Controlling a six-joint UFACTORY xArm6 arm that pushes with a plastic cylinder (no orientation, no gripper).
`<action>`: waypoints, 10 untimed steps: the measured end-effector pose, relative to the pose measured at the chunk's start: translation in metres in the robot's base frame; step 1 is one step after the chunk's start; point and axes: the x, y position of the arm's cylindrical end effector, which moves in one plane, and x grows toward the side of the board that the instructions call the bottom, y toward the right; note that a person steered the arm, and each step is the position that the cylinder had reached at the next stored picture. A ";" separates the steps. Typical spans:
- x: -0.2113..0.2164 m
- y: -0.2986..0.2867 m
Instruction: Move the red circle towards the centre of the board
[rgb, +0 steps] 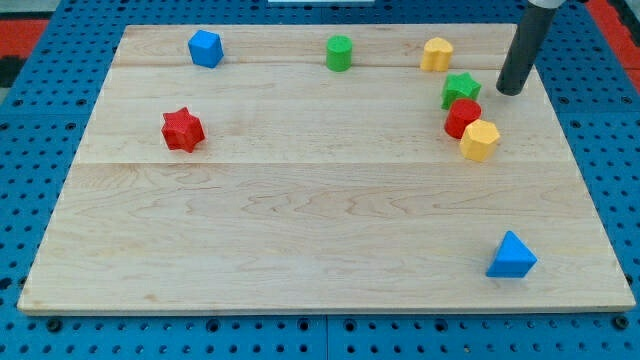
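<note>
Honestly, no fingers here, and my tip (511, 92) shoving the red circle (462, 117) could drag the touching green star (460, 90) and yellow hexagon (480, 140) along.

Eight blocks on the counter (300, 220), most toward the view's top and right.

Along the top edge sit the blue block (205, 48), green cylinder (339, 53) and yellow heart (436, 54), left to right. Below the heart, the green star (461, 89), red circle (462, 117) and yellow hexagon (480, 140) touch in a chain. My tip (510, 92) is just right of the green star. The red star (183, 130) lies far left and the blue triangle (511, 256) at bottom right.
</note>
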 end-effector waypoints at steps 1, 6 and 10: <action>0.000 -0.014; 0.107 -0.100; 0.104 -0.212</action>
